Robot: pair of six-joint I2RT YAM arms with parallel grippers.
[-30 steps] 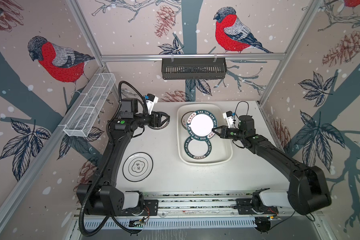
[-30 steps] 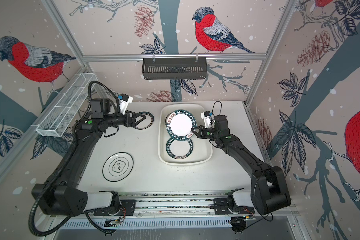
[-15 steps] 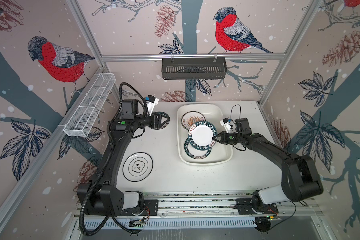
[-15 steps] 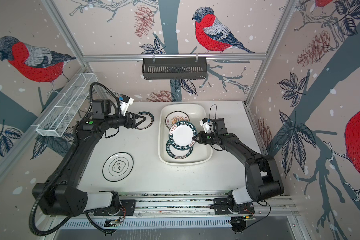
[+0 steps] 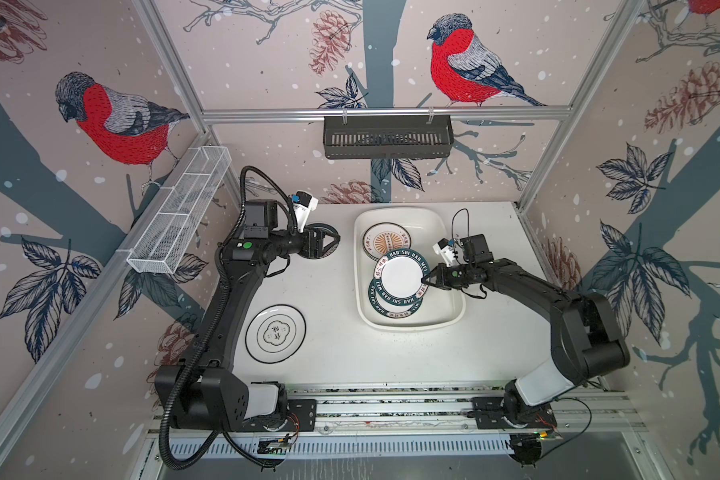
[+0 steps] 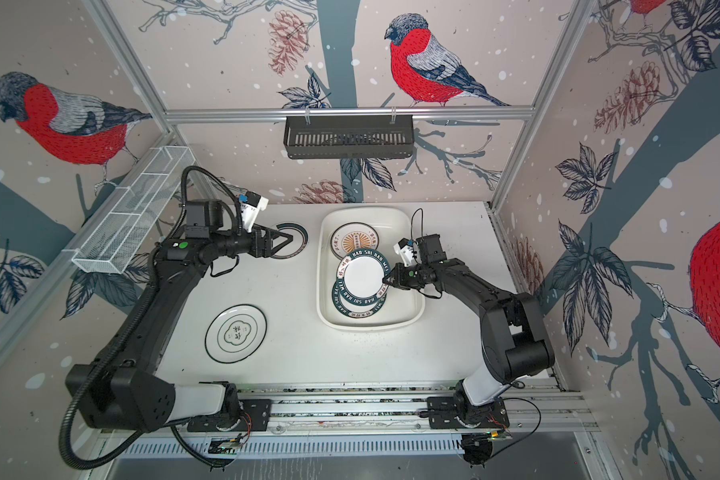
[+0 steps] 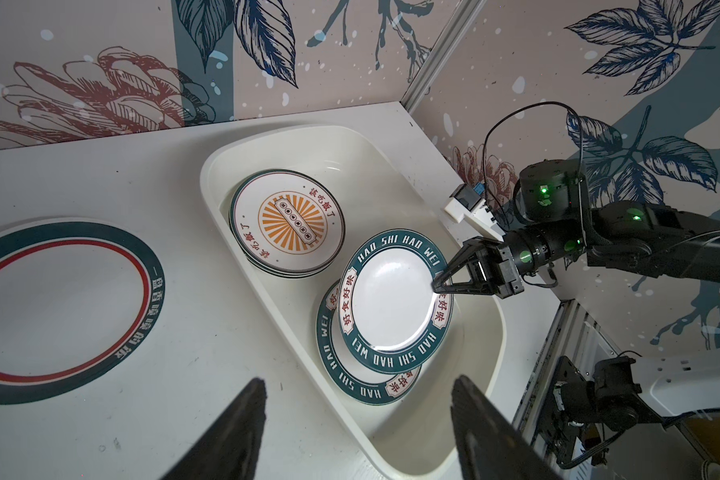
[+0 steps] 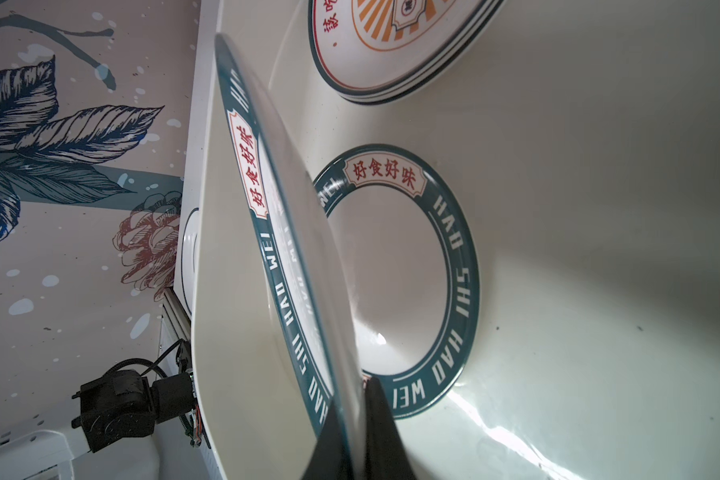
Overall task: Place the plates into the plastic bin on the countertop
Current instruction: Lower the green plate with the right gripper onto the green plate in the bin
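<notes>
My right gripper point(image 5: 425, 281) point(image 8: 350, 386) is shut on the rim of a green-lettered plate point(image 5: 402, 276) point(image 7: 391, 299), which it holds tilted inside the plastic bin point(image 5: 408, 326). A matching plate point(image 7: 350, 374) point(image 8: 400, 282) lies flat in the bin just below it. Behind them in the bin rest stacked orange sunburst plates point(image 5: 386, 243) point(image 7: 287, 222). On the countertop point(image 5: 341, 353) a black-rimmed plate point(image 5: 275, 332) sits front left. My left gripper point(image 6: 283, 243) point(image 7: 358, 379) is open and empty, above a green-and-red-ringed plate point(image 7: 59, 299) lying left of the bin.
A black slotted rack point(image 5: 387, 137) hangs on the back rail. A white wire-mesh basket point(image 5: 179, 224) is fixed along the left wall. Aluminium rails point(image 5: 391, 411) with both arm bases run along the front edge.
My right gripper has carried the green-lettered plate down and frontward in the bin, uncovering the orange sunburst plates. It now hangs over the matching plate. The left arm has barely moved.
</notes>
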